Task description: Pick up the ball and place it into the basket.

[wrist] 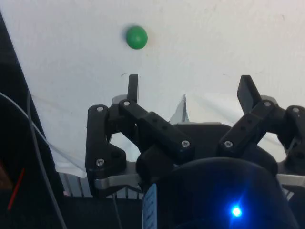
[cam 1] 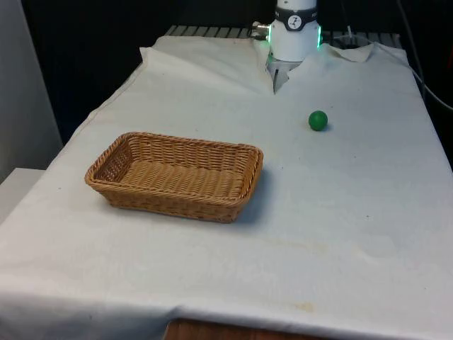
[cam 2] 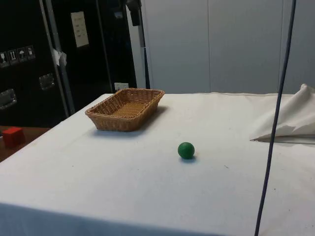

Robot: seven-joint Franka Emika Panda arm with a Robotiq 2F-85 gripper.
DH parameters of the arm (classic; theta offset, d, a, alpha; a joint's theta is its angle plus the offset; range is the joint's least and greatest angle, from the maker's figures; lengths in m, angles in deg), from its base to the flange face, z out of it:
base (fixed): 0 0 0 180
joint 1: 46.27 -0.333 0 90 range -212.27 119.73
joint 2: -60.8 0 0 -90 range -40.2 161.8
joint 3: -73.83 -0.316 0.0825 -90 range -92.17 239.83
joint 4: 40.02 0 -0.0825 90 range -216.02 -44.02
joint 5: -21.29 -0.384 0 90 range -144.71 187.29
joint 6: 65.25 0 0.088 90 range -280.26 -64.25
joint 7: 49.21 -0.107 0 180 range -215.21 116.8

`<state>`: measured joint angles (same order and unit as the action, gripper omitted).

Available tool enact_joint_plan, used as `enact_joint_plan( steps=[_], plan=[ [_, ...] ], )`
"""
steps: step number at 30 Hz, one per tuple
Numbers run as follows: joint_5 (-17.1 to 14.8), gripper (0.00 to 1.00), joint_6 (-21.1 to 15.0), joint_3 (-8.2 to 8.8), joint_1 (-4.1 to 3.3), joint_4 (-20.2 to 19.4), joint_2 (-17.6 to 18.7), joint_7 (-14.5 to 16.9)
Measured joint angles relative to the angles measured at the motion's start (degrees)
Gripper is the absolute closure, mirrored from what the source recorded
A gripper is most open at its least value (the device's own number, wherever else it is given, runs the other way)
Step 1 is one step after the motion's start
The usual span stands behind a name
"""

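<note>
A small green ball (cam 1: pixel 318 120) lies on the white cloth at the front view's right, toward the far end; it also appears as the ball (cam 2: pixel 186 150) in the side view and the ball (wrist: pixel 137 37) in the wrist view. A brown wicker basket (cam 1: pixel 113 157) stands at the front view's left, seen as the basket (cam 2: pixel 101 111) from the side, with nothing in it. My gripper (wrist: pixel 190 88) hangs high above the table's far end, open, nothing between its fingers (wrist: pixel 133 88). The ball lies well apart from it.
The cloth (cam 1: pixel 212 64) is rumpled into folds near the robot base (cam 1: pixel 294 32), and a raised fold (cam 2: pixel 290 120) shows at the side view's right. A dark cable (cam 2: pixel 275 118) hangs down across the side view. A red block (cam 2: pixel 13 136) sits beyond the table.
</note>
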<state>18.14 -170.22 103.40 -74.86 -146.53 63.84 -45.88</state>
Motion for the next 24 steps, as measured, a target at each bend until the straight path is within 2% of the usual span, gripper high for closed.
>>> enact_joint_plan(
  steps=[9,11,18,24],
  plan=[
    [1.38,0.0,-2.23,-1.38,0.0,-4.64,-3.32,-1.49],
    [1.38,0.0,-2.23,-1.38,0.0,-4.64,-3.32,-1.49],
    [3.44,0.0,-5.79,-3.09,0.06,-10.2,-6.82,-4.13],
    [4.47,0.0,-7.85,-4.01,0.06,-13.29,-8.37,-5.67]
  ],
)
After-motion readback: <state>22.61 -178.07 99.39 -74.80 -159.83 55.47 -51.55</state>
